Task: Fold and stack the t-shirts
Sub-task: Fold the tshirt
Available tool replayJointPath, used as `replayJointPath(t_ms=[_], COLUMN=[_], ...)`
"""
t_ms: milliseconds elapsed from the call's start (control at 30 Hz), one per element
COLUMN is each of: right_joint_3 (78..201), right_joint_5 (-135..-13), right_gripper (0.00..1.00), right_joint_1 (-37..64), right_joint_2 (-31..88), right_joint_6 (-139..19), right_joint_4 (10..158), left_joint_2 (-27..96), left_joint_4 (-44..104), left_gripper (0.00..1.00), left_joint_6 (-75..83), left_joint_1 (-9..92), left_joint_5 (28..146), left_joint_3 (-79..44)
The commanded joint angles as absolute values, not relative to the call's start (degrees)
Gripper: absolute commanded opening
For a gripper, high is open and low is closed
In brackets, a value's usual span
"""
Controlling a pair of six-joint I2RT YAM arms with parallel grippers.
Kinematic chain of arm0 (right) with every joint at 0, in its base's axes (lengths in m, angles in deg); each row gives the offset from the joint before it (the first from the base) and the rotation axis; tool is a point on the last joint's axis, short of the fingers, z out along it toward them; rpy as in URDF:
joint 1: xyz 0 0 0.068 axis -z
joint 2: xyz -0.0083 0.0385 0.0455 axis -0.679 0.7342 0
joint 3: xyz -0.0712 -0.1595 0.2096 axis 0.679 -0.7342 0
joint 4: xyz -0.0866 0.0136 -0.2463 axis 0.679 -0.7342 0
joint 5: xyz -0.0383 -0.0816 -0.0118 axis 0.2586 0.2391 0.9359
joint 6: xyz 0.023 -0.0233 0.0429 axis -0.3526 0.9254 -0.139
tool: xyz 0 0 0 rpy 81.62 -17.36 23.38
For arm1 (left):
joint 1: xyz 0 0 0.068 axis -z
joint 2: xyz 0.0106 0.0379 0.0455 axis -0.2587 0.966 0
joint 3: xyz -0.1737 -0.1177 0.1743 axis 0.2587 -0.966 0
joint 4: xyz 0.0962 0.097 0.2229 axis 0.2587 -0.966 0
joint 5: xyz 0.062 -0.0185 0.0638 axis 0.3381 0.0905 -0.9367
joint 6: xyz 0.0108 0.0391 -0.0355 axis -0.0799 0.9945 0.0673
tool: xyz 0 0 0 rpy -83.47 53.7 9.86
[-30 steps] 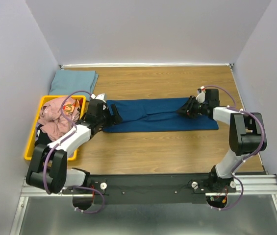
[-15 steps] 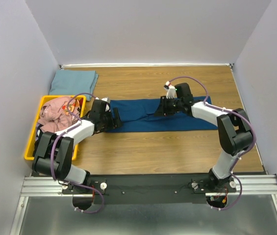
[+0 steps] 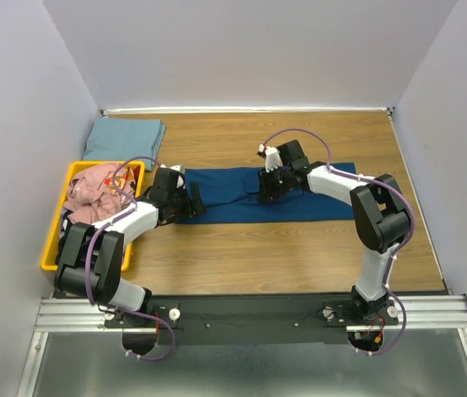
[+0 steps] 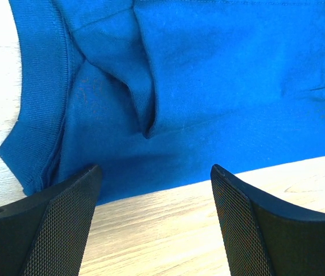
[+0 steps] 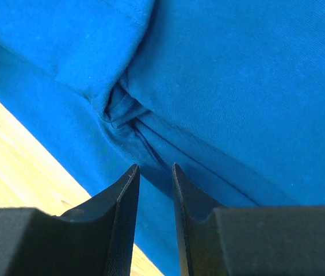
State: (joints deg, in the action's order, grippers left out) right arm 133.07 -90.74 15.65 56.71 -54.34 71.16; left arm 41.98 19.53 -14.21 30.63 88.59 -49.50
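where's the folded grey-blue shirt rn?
Top view: the folded grey-blue t-shirt lies at the far left corner of the table, just behind the yellow bin, left of the blue t-shirt.

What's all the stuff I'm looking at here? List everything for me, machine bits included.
blue t-shirt: 1, deep blue, folded into a long strip across the middle of the table
folded shirt: 1, pale grey-blue, far left corner of the table
pink clothing: crumpled heap, count unclear, pink, inside the bin
bin: 1, yellow, left edge of the table
table: 1, brown wood grain, under everything
left arm: 1, black and white with a purple cable, reaching from the near edge
right arm: 1, same colours, reaching in from the right
left gripper: 1, black, open over the strip's left end
right gripper: 1, black, part open over the blue t-shirt near its middle
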Motion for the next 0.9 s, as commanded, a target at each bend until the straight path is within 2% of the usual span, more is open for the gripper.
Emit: replayJointPath(t_ms=[0,567,733,867], right_joint_3=[135.0,137.8,138.2,138.5], right_joint_5=[-91.2,-93.7,-93.7,-93.5], right_gripper=[0.36,0.35,0.32,0.26], right_joint_1=[14.7,13.4,13.4,13.4], right_joint_2=[57.9,59.8,60.5,60.7], right_joint_6=[-50.5,-48.6,-47.9,-47.7], right_joint_4=[68.3,67.3,66.9,66.7], left_joint_2=[41.7,41.6,41.6,41.7], left_joint_4=[17.7,17.3,17.3,17.4], left_gripper=[0.84,0.84,0.84,0.84], left_joint_6=[-12.9,-12.5,-12.3,-12.2], left_joint_1=[29.8,29.4,29.3,29.2], left_joint_5=[86.8,86.3,86.2,86.4], left_joint_3=[-48.4,-48.8,-49.0,-49.1])
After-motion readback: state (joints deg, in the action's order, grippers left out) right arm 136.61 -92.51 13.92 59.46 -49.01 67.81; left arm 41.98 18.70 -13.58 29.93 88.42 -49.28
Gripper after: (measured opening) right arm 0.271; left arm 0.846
